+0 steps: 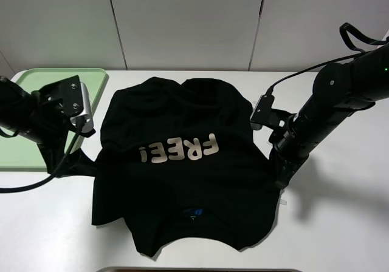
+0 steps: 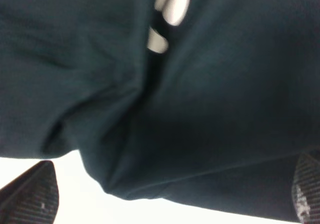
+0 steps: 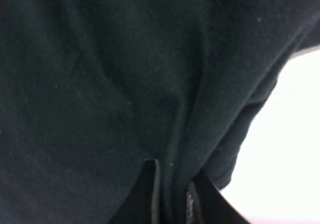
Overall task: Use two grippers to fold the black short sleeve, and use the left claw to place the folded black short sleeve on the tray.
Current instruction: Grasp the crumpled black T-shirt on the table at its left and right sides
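The right end effector [image 3: 172,196] is pinched tight on a fold of the black short sleeve [image 1: 182,187]. The left end effector [image 2: 167,191] gapes wide, cloth between its jaws, seemingly ungripped.

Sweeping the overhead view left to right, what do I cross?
Pale-green tray → black short sleeve → right tool, pinching its right edge. The left arm overlaps the tray, so it is left out.
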`<move>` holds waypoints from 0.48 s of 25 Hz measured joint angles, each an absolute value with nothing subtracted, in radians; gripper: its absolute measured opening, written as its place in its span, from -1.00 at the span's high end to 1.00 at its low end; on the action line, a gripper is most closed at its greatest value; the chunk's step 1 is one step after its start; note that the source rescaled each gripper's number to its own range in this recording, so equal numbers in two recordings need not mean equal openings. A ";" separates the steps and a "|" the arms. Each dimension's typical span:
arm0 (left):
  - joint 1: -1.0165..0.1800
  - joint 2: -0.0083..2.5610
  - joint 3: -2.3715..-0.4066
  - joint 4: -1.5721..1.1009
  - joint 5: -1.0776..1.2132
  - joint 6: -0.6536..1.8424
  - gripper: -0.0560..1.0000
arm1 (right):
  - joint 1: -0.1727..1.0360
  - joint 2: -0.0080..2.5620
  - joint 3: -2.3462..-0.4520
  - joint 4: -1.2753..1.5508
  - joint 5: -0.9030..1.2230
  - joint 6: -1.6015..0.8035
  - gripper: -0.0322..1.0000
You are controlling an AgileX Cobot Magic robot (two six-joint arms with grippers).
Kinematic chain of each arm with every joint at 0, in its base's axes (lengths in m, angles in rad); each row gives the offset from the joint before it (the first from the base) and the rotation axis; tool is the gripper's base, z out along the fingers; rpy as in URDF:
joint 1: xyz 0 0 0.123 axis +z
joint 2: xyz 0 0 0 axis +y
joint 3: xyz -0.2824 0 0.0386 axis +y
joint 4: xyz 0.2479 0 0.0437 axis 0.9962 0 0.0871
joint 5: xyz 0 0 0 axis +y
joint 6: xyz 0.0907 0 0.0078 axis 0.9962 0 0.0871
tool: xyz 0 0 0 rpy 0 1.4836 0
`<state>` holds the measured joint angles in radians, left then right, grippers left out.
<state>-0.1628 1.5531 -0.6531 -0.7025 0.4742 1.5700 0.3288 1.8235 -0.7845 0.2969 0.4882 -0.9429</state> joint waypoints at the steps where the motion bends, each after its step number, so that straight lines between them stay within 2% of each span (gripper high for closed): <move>1: -0.174 1.573 -0.653 -0.702 0.456 1.567 -0.77 | 0.329 1.824 -0.784 0.290 0.487 -0.933 0.88; 12: -0.193 1.694 -0.666 -0.705 0.242 1.536 -0.72 | 0.329 1.824 -0.784 0.282 0.475 -0.920 0.88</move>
<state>-0.1931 1.6936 -0.6662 -0.7051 0.2415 1.5359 0.3288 1.8235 -0.7845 0.2821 0.4748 -0.9200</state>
